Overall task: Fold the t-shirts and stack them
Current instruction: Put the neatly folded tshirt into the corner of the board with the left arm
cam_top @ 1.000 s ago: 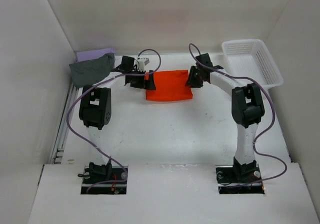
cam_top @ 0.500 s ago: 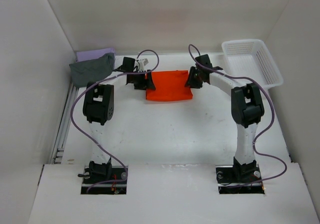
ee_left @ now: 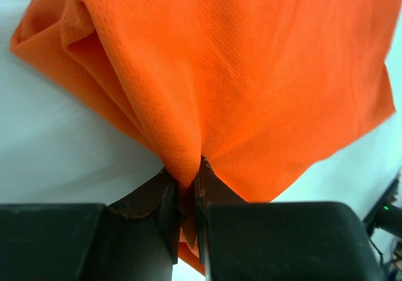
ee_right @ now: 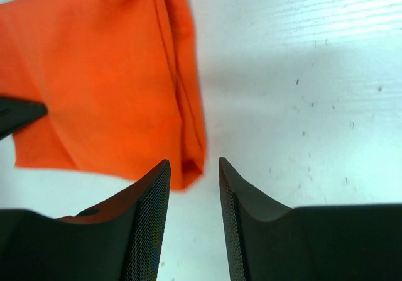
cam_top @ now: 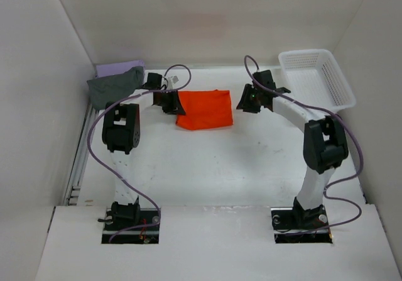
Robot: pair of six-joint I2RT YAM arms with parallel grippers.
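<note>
The orange shirt (cam_top: 204,109) lies folded into a compact block on the far middle of the table (cam_top: 213,161), and it is seen slightly further left than a second ago, when it was bracketed by both hands. The left hand (cam_top: 171,102), which was spread wide then, is now clamped on the shirt's left edge, while the right hand (cam_top: 248,100) has been drawn off to the right and is parted from the cloth by bare table. The fold itself is therefore judged finished, and a one-handed carry or drag toward the far-left corner is judged to be starting; there the grey shirt (cam_top: 116,86) is heaped on the purple shirt (cam_top: 122,67). In the left wrist view the grip is settled: a ridge of the orange shirt (ee_left: 251,73) is pinched tight between the fingers of the left hand (ee_left: 188,180), a detail too small to be read from above. In the right wrist view the right hand (ee_right: 193,168) is shown narrowly parted and empty, and the layered right edge of the orange shirt (ee_right: 107,80) is seen just beyond its left finger. Only from above are the other shirts and the basket (cam_top: 344,86), at the far right, taken in.
</note>
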